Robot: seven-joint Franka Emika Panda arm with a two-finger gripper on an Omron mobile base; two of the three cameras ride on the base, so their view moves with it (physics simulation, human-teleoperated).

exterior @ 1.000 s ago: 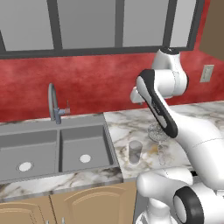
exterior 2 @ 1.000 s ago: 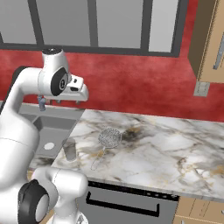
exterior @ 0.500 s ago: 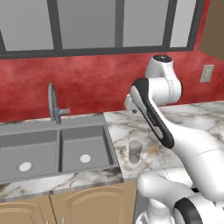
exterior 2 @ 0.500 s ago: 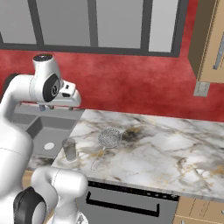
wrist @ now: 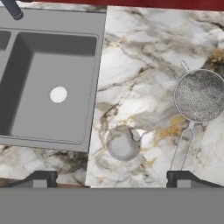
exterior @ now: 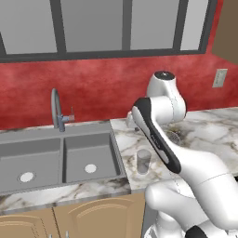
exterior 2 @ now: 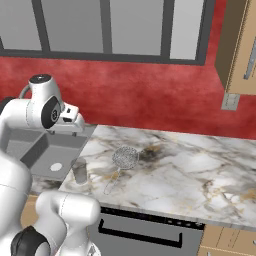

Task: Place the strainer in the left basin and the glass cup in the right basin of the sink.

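With the gripper (wrist: 112,177) held high over the counter, jaws wide apart and empty, the strainer (wrist: 200,95) beside the glass cup (wrist: 122,144) should probably be approached squarely, its thin mesh rim being hard to judge.

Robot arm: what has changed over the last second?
The white arm swung left toward the sink, with its open pincer empty above the counter. Clear glass tumbler and silver mesh strainer stayed on the marble counter.

Even bright rendered light, faint soft shadows, sharp, no glare.
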